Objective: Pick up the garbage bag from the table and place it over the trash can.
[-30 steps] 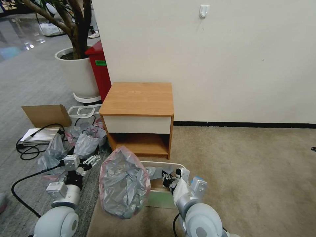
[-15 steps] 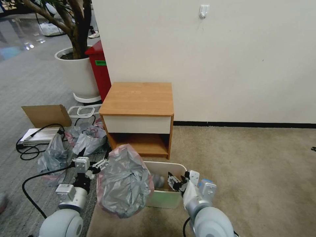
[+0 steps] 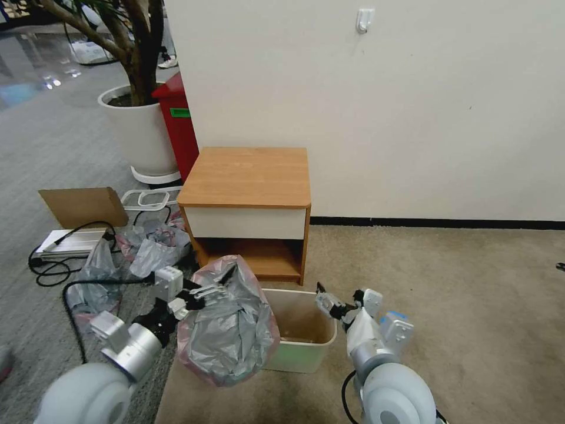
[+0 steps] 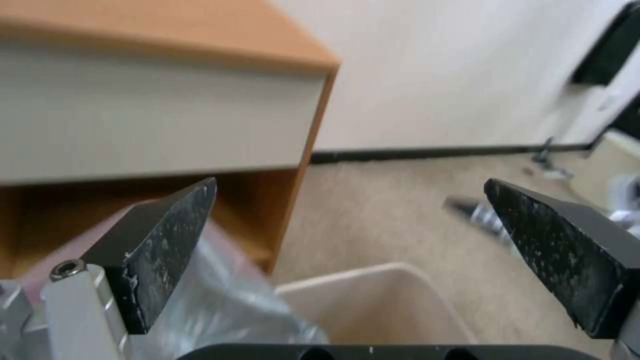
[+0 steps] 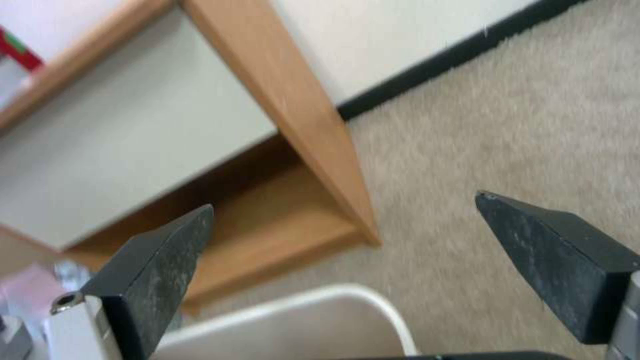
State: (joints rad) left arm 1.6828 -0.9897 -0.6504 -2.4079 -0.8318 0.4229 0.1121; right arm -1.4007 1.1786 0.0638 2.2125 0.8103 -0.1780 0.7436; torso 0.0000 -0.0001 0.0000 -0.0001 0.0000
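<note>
The garbage bag, crinkly grey with a pink rim, hangs bunched over the left end of the trash can; the can's inside is bare. My left gripper is open, its fingers pushed into the bag's upper folds. In the left wrist view the left gripper is spread wide, one finger against the bag, the can beneath. My right gripper is open above the can's right rim, holding nothing. The right wrist view has the right gripper above the can's rim. The table stands behind, its top bare.
Other scrunched bags lie heaped left of the table, with cables, a cardboard box, a red bin and a white planter beyond. A wall stands behind the table. Open beige carpet spreads to the right.
My left gripper moved up and right into the bag. My right gripper pulled right, out of the can. The bag's folds left the can's inside, which is now bare.
</note>
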